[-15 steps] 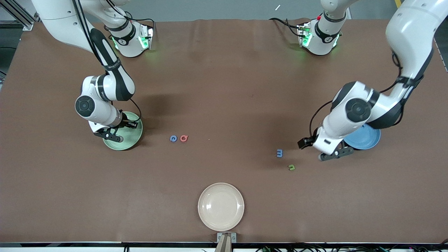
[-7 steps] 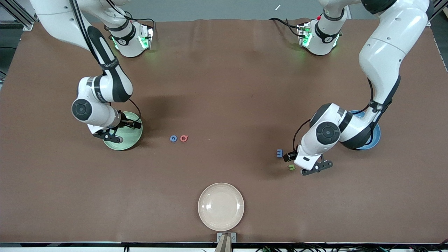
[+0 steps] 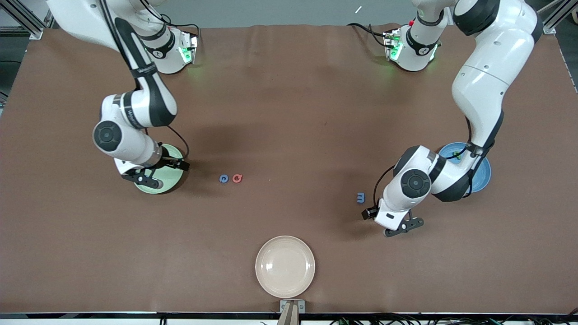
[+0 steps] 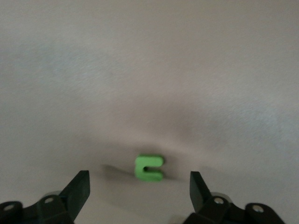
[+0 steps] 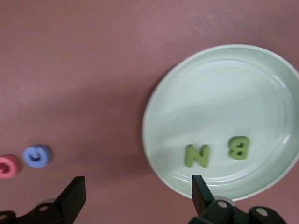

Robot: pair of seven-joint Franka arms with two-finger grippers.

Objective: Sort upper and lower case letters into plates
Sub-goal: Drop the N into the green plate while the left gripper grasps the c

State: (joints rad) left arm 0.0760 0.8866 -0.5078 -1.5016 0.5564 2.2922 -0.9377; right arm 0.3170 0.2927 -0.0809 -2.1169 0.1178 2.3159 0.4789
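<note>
The left gripper (image 4: pixel 139 186) hangs low over the brown table (image 3: pixel 289 113) toward the left arm's end, its black fingers (image 4: pixel 78 185) spread wide with a green n (image 4: pixel 149 167) lying flat on the cloth between them, touching neither. In the left wrist view the n's opening faces one finger, so its legs run along the line from finger to finger. In the front view the left gripper (image 3: pixel 393 224) hides that letter; a blue m (image 3: pixel 360 197) lies flat just beside the arm, its legs pointing toward the right arm's end of the table. The blue plate (image 3: pixel 479 180) sits farther from the camera, partly under the arm, with a small green letter (image 3: pixel 457 155) on it whose shape cannot be told.

The right gripper (image 5: pixel 135 198) hovers with fingers parted and empty over the edge of the mint plate (image 5: pixel 224 60), at the right arm's end of the table. On that plate a green N (image 5: pixel 196 155) and a green B (image 5: pixel 238 147) lie flat side by side, apart, facing the same way. Between the two plates, nearer the mint one, a blue G (image 3: pixel 223 178) and a red G (image 3: pixel 237 178) lie almost touching.

A cream plate (image 3: pixel 285 266), holding nothing, sits at the table's edge nearest the camera. The cloth is plain brown; grey floor and metal framing show past the arm bases.
</note>
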